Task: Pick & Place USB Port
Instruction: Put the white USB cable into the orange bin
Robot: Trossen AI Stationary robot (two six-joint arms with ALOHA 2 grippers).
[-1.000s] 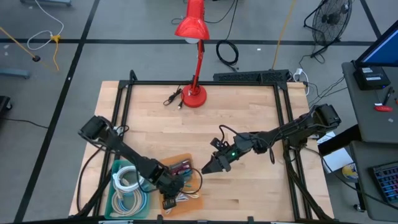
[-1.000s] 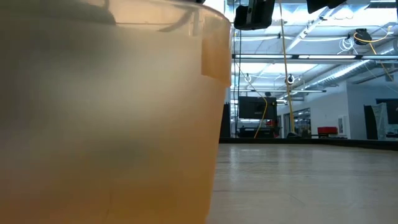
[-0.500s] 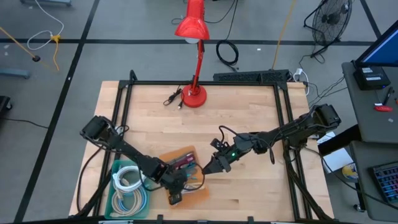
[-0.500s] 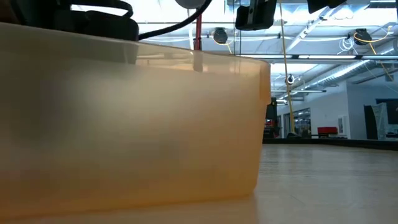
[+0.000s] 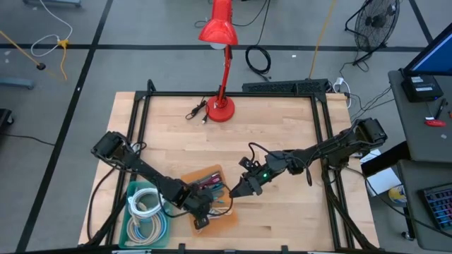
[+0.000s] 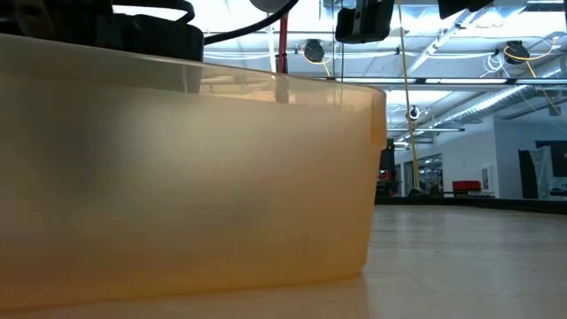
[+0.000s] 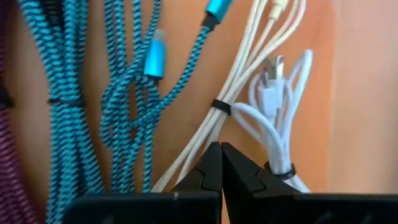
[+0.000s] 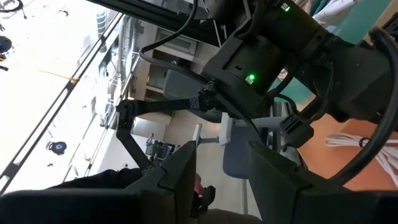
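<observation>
An orange tray (image 5: 205, 173) near the table's near edge holds bundled USB cables: teal braided ones (image 7: 124, 106), white ones (image 7: 261, 118) and a dark red one (image 5: 206, 188). Its wall (image 6: 177, 177) fills the left two thirds of the low view. My left gripper (image 7: 221, 149) is shut and hovers over the tray, tips just above a white cable bundle (image 7: 214, 124). My right gripper (image 5: 230, 193) is open above the tray's right rim, pointing toward the left arm; its fingers (image 8: 183, 171) frame a chair and the floor beyond the table. My left gripper points down at the white cable bundle (image 7: 199, 146) with shut fingertips; whether they touch it I cannot tell, since the tips cover the spot. My right gripper stands well above the tray's right rim (image 5: 224, 190); it does not touch the tray.
A green bin (image 5: 138, 227) with coiled white cables (image 5: 145, 204) sits left of the tray. A red desk lamp (image 5: 220, 106) and a small black cable (image 5: 196, 111) stand near the far edge. Bare wood stretches across the table's middle and right.
The orange tray has slid and turned a little toward the table's far-right; in the low view its wall has drawn back and its corner now shows. My left gripper has shifted slightly toward the table's far edge over the tray. Nearly all of this happened in the first half second.
</observation>
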